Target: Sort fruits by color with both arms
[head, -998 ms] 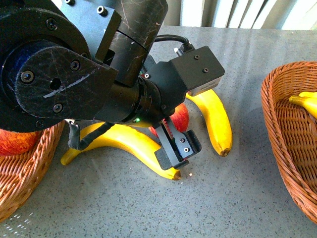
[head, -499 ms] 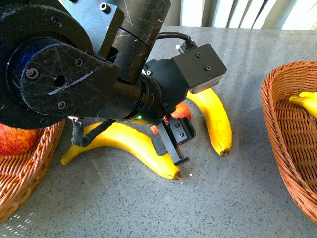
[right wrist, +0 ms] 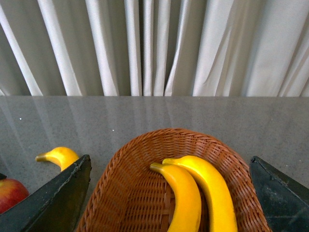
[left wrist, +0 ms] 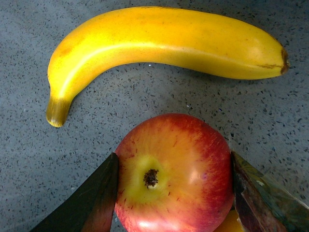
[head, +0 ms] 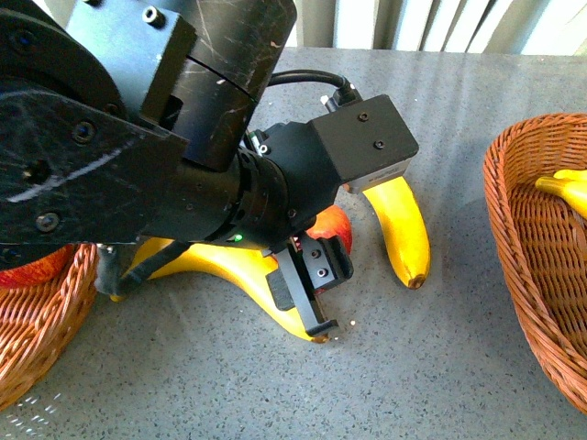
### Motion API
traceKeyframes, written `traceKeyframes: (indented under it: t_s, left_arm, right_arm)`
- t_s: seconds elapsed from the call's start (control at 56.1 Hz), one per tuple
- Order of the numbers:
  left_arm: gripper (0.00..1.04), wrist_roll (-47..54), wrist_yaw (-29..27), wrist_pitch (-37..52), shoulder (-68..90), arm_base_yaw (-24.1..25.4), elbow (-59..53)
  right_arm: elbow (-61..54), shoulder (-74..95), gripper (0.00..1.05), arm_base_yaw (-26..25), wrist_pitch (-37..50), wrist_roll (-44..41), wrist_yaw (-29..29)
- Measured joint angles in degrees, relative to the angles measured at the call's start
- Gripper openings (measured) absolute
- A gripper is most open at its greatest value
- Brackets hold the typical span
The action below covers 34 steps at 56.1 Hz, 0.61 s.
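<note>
The left hand (left wrist: 174,154) is clamped on the apple (left wrist: 174,180). One finger (left wrist: 91,203) lies against each red flank, and the stem pit faces the wrist camera. The apple sits on the grey desk (head: 440,367).

To the right of the apple lies a banana (head: 404,229), near it but apart, with a strip of bare desk between them. On the apple's other side a second banana (head: 225,261) runs under the left arm, and its brown tip ends just beside the hand's lower finger. A sliver of yellow shows touching the apple's edge in the left wrist view.

Left of the apple, the left basket (head: 37,339) holds another apple (head: 37,266), mostly hidden by the arm. The right basket (head: 523,238) stands well to the right of the clamped apple, across open desk.

The right hand (right wrist: 170,158) hangs over that basket's rim with its fingers wide apart and nothing between them. Two bananas (right wrist: 186,198) lie inside the basket.
</note>
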Motion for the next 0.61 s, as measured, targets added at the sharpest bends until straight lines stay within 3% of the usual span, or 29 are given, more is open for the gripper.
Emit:
traceKeyframes:
  t_s: [0.374,0.606]
  left_arm:
    - [0.57,2.67,3.21,-3.19,-10.75,7.52,-0.46]
    - [0.57,5.9,6.97,-5.99,-17.29,17.14,-1.07]
  right_arm:
    - [0.0,0.0,0.96,0.0,0.0,0.0,0.0]
    - [0.0,0.0,0.96,0.0,0.0,0.0,0.0]
